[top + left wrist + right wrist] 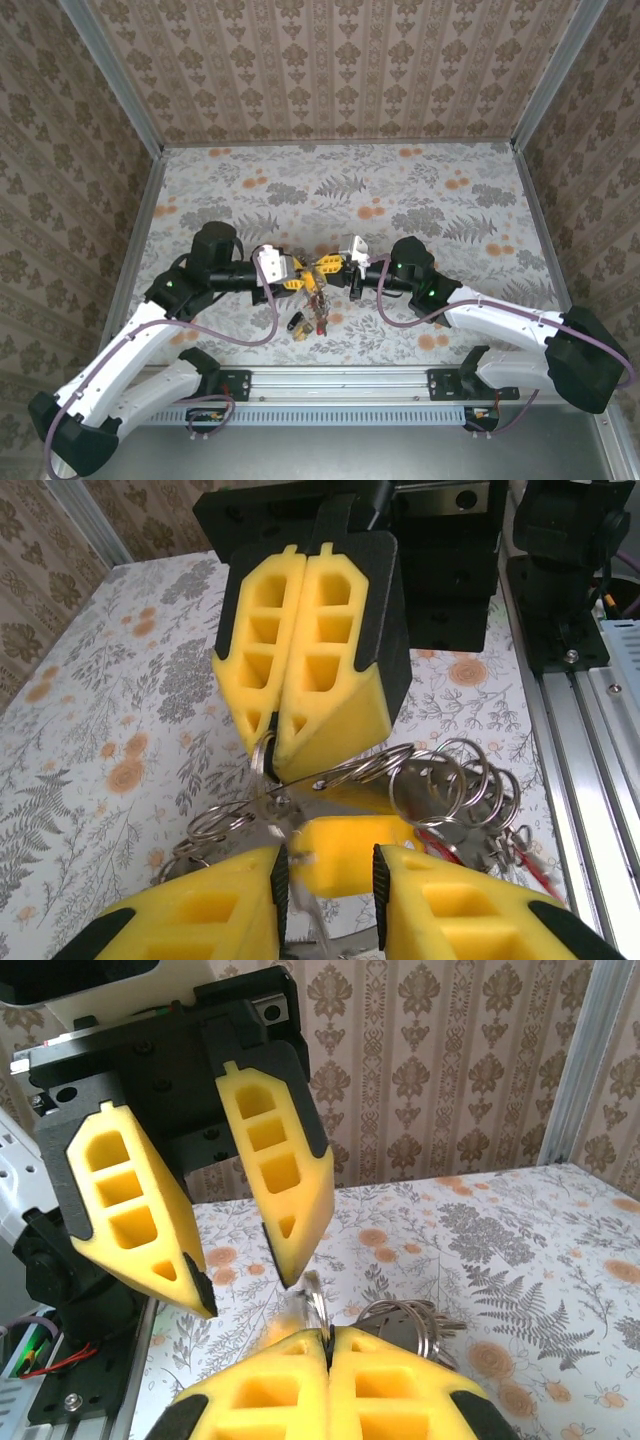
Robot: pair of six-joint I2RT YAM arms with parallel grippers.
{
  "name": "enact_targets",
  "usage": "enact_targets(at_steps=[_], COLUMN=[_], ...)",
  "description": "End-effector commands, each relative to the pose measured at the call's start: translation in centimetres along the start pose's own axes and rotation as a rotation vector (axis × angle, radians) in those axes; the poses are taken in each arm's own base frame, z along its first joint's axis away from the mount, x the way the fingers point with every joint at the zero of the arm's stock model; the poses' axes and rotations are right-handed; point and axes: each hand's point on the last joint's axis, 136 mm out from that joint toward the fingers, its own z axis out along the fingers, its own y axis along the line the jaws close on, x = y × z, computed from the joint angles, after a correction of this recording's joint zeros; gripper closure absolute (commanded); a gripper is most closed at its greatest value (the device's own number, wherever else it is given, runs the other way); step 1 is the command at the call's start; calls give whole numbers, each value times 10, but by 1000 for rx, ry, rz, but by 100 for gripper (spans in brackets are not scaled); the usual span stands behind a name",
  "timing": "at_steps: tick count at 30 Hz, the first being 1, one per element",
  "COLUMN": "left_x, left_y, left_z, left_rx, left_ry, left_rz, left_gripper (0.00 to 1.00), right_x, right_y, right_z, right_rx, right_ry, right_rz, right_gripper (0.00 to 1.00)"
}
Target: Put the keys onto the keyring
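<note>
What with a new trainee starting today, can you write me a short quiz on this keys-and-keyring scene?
1. True or false: the right gripper has its fingers spread apart.
2. Which gripper is open? A) left gripper B) right gripper C) both
3. Fill in: the thin metal loop pinched at the right gripper's tips is the ____.
Key: 1 false, its fingers are closed together. 2 A. 3 keyring.

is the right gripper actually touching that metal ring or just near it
Touching. The left wrist view shows the right gripper shut, with the metal ring pinched between its fingertips and sticking out below them.
</note>
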Motion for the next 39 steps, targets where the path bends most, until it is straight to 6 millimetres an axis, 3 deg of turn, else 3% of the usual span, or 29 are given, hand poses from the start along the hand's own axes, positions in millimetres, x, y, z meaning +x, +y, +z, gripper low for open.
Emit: enact_targets(at_steps=[1, 10, 16, 28, 36, 39], left_x=[2, -3, -11, -11, -8, -9], left_y=[-6, 7, 20, 15, 13, 10], left_z=[3, 6, -11, 1, 8, 11], left_rx=[48, 32, -35, 45, 80, 99], left_ry=[-2, 5, -4, -40, -24, -30], left_rz=[-37, -17, 8, -35, -40, -38], left_gripper=[69, 67, 65, 63, 68, 76], right_x=[-20, -18, -17, -19, -20, -21], right_y=[-3, -1, 1, 5, 9, 9], right_z=[-4, -5, -4, 0, 4, 5], right_rx=[32, 17, 4, -20, -34, -36], right_ry=[-59, -39, -28, -23, -24, -26], right_rz=[-48, -58, -64, -75, -84, -86], right_gripper=[100, 100, 100, 100, 100, 100])
